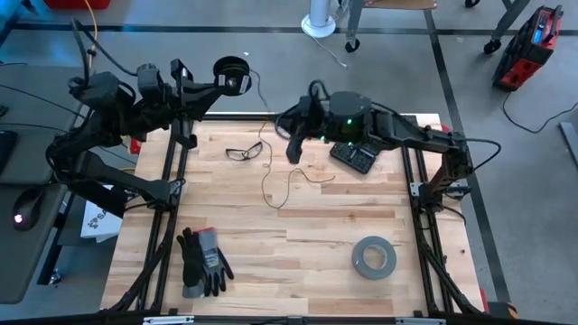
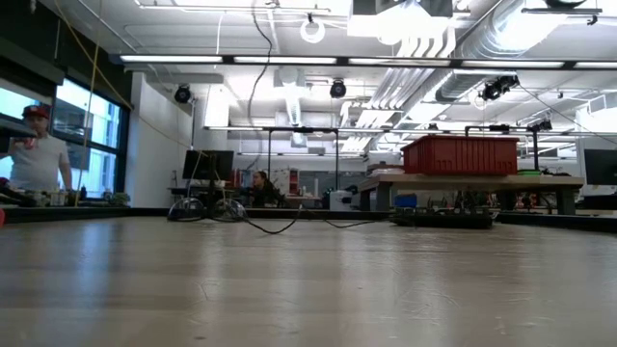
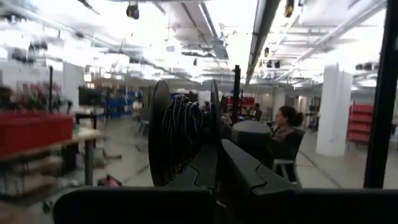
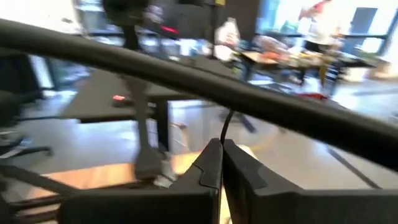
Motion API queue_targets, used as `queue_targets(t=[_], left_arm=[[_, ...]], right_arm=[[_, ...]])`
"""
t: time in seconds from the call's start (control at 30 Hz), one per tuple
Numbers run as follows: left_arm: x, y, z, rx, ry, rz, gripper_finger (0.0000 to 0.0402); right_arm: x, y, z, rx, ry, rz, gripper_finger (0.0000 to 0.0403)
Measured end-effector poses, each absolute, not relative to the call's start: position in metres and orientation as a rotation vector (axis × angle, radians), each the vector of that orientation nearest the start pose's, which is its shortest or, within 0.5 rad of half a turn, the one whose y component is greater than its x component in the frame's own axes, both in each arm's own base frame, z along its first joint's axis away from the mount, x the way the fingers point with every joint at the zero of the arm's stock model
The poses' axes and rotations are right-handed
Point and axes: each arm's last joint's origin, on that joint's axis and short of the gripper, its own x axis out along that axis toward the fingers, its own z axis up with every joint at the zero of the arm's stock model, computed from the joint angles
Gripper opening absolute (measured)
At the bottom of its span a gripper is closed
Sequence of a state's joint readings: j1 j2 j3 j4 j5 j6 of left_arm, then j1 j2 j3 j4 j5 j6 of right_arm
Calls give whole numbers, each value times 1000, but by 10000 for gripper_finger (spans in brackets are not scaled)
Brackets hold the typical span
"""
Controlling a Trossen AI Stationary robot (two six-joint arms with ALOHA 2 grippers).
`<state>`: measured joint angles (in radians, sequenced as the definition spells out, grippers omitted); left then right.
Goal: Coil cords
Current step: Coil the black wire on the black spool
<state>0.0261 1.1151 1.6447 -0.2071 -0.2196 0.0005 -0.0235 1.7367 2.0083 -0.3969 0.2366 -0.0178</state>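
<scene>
The small round black spool [image 1: 231, 74] is held up beyond the table's far edge by my left gripper [image 1: 217, 83], which is shut on it. In the left wrist view the spool [image 3: 177, 134] stands on edge with dark cord wound on it. From it the thin dark cord [image 1: 264, 171] drops to the wooden table [image 1: 226, 230] and lies there in loose loops. My right gripper [image 1: 292, 144] hovers over the table's far middle, shut on the cord [image 4: 225, 124]. My left gripper pinches the spool between its two fingers at the lower edge of one flange [image 3: 212, 134]. The fingers reach about level toward the table's right. The spool is lifted clear and stands on edge. My right gripper pinches the thin cord [image 4: 224, 132] between its shut fingertips [image 4: 211, 163]. A single strand rises from the tips. Which stretch of the cord this is, I cannot tell.
Safety glasses [image 1: 244, 151] lie at the far left of the table. A black keypad [image 1: 354, 159] sits under the right arm. Dark gloves [image 1: 200, 262] lie at the near left and a grey tape roll [image 1: 373, 257] at the near right.
</scene>
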Motion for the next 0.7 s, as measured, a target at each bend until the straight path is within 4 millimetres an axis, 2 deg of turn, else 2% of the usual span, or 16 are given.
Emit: queue_targets(t=[0.17,0.33,0.53,0.7], left_arm=[[196,11,542,-178,-326,209,5],[200,9,545,-431,-381,59,5],[201,8,544,-689,-373,-13,5],[201,8,543,-753,-359,-17,5]], right_arm=[[406,4,460,-17,77,-163,1],[422,12,454,-44,6,-143,0],[421,15,470,-37,-161,-131,0],[420,18,478,-57,-246,-98,0]])
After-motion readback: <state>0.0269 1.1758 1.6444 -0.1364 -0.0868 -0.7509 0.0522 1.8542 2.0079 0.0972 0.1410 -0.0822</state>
